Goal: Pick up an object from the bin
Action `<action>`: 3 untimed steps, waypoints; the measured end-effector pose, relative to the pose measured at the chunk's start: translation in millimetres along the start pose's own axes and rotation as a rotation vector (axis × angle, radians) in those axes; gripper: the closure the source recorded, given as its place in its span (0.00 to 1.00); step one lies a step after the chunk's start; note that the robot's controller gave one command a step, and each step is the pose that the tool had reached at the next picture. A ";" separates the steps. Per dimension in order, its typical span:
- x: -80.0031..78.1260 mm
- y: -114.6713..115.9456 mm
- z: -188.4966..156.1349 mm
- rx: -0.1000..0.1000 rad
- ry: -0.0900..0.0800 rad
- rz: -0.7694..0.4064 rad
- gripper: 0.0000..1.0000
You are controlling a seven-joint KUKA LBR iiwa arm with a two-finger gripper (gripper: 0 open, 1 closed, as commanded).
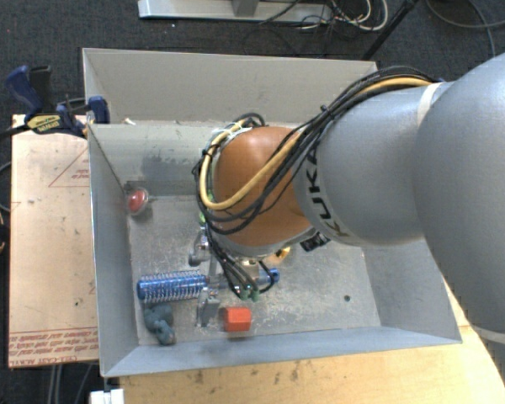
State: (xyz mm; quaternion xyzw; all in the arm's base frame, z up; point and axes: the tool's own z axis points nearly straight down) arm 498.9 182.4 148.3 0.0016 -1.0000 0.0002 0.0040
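The claw (209,308) is hanging low at the near end of the bin (109,225), between the blue ribbed roller (172,289) and the small orange block (236,319). I cannot tell if it is apart or together. It is risking pushing both things away and grabbing nothing.

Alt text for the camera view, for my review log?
The robot's hand hangs low in a grey metal bin, between a blue ribbed roller and a small orange block. A grey-blue lump lies beside the roller and a red round thing by the left wall.
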 end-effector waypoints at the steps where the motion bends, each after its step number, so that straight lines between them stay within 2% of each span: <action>1: 0.8 -31.9 63.8 0.001 -0.002 0.143 0.00; 2: -0.1 -30.5 61.6 -0.002 -0.006 0.142 1.00; 3: -0.8 -12.6 -57.5 -0.005 -0.015 0.173 1.00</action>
